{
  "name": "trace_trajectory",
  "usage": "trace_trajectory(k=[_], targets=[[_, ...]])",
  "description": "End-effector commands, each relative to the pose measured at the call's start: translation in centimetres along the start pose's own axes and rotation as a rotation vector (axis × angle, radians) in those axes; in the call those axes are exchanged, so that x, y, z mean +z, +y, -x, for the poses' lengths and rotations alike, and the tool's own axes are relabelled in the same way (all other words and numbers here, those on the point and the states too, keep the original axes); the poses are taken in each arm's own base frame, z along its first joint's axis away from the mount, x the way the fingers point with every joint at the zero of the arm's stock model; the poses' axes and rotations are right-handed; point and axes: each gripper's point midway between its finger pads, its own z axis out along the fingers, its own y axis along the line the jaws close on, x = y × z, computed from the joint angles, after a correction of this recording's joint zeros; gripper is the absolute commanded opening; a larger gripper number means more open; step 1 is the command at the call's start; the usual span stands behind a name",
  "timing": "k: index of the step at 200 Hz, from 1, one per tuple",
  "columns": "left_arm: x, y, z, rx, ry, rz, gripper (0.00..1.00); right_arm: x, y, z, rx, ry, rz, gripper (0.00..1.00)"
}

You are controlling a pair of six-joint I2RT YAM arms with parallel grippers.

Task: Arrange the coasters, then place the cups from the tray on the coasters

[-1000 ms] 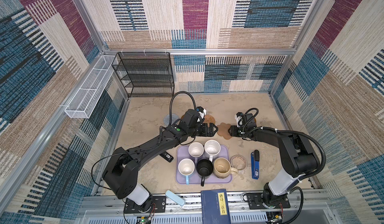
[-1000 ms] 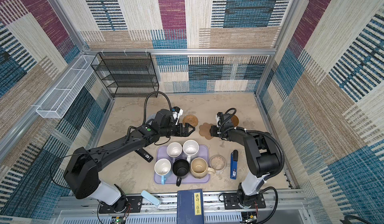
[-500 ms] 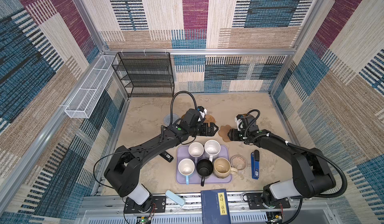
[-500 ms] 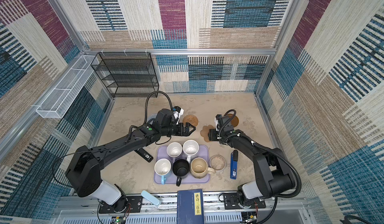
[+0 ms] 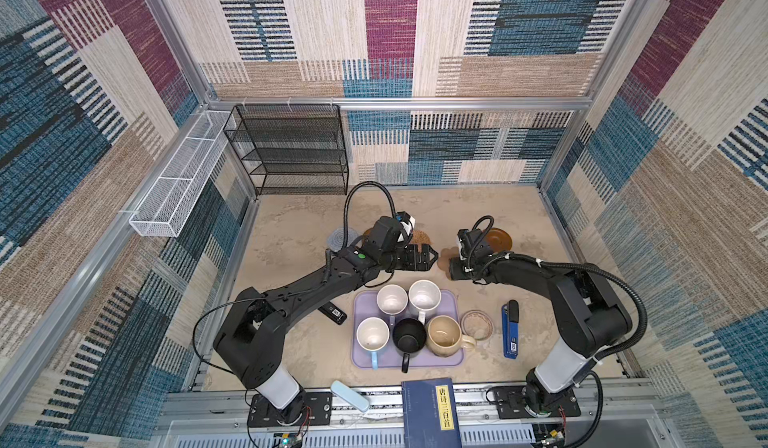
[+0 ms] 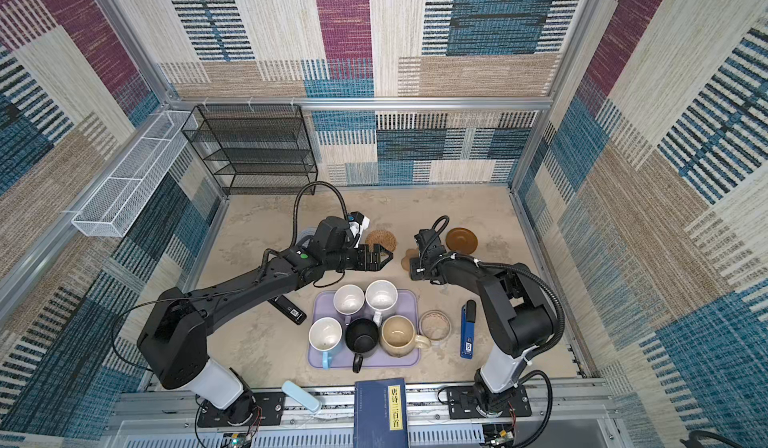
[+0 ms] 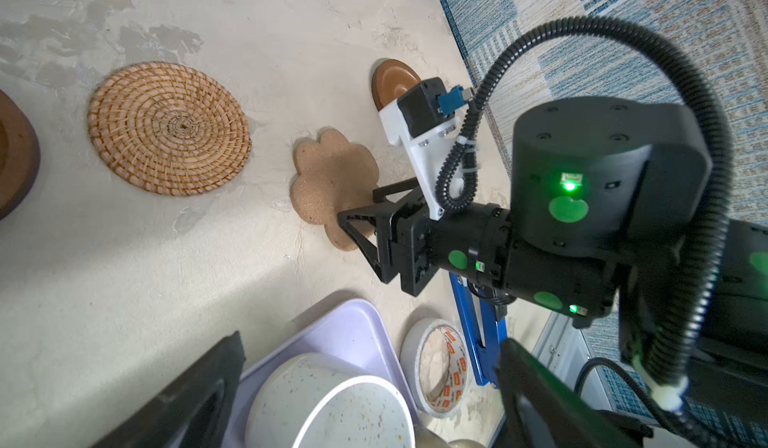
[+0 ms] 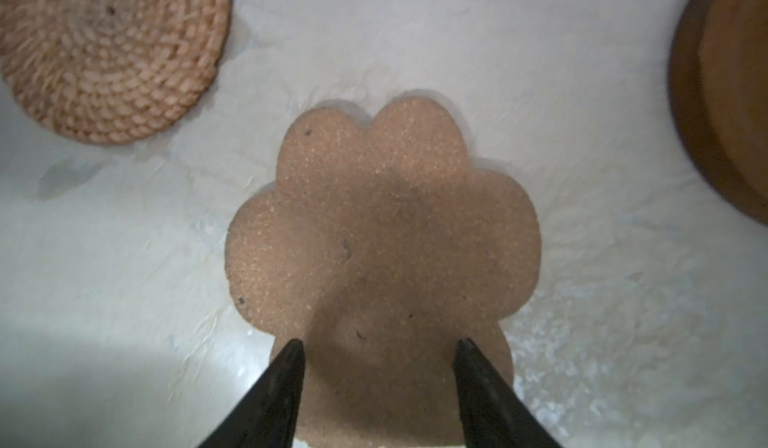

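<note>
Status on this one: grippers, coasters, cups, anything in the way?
Left gripper open, empty. Right gripper open, tips over paw coaster. All five cups on tray. Stapler beside tray, not blocking.

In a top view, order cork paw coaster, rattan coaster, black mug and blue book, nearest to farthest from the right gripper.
1. cork paw coaster, under the right gripper.
2. rattan coaster, just left of it.
3. black mug, on the tray.
4. blue book, at the front edge.
</note>
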Motion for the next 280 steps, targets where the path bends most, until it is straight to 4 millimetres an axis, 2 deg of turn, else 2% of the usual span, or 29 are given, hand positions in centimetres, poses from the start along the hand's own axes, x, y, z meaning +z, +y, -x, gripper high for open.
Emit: trace_trajectory(k=[1,50,91,107,129,149,175,182,192,222,243,280], targets=[[0.0,0.2,0.7,0.002,-0.022,0.008,0.98,1.4,-1.5,-1.8,0.037,0.084,-0.091,0.58],[0.0,0.3,1.1,-0.01,-0.023,-0.003,0.98,3.6,-0.7,-0.2,0.045,0.099,-0.082,0.58],[0.0,0.7,1.0,-0.014,-0.022,0.002,0.98,3.9,-0.2,1.5,0.055,0.089,-0.074,0.59],[0.0,0.8,0.9,-0.014,-0.02,0.004,0.98,3.1,0.2,2.7,0.07,0.057,-0.054,0.63],[-0.2,0.5,1.4,-0.001,-0.023,0.003,0.99,0.8,1.1,6.0,0.07,-0.033,-0.016,0.71],[-0.9,-0.4,2.2,0.013,-0.04,-0.018,0.99,-1.3,1.8,8.7,0.059,-0.094,0.013,0.75],[-2.1,-2.1,3.3,0.036,-0.072,-0.073,0.98,-3.1,2.1,10.5,0.061,-0.136,0.079,0.81],[-2.4,-2.5,3.6,0.04,-0.084,-0.084,0.98,-3.3,1.6,10.8,0.071,-0.145,0.094,0.86],[-2.8,-3.0,4.1,0.04,-0.1,-0.095,1.0,-3.8,0.2,11.1,0.093,-0.159,0.09,0.99],[-2.7,-4.4,4.9,0.031,-0.092,-0.15,1.0,-4.8,-5.6,11.3,0.139,-0.219,0.034,1.0],[-2.0,-4.8,5.4,0.056,-0.125,-0.111,1.0,-3.8,-8.3,11.0,0.178,-0.216,0.053,0.94],[0.0,-4.1,5.4,0.041,-0.107,-0.071,1.0,-1.1,-10.5,11.1,0.212,-0.213,0.051,0.79]])
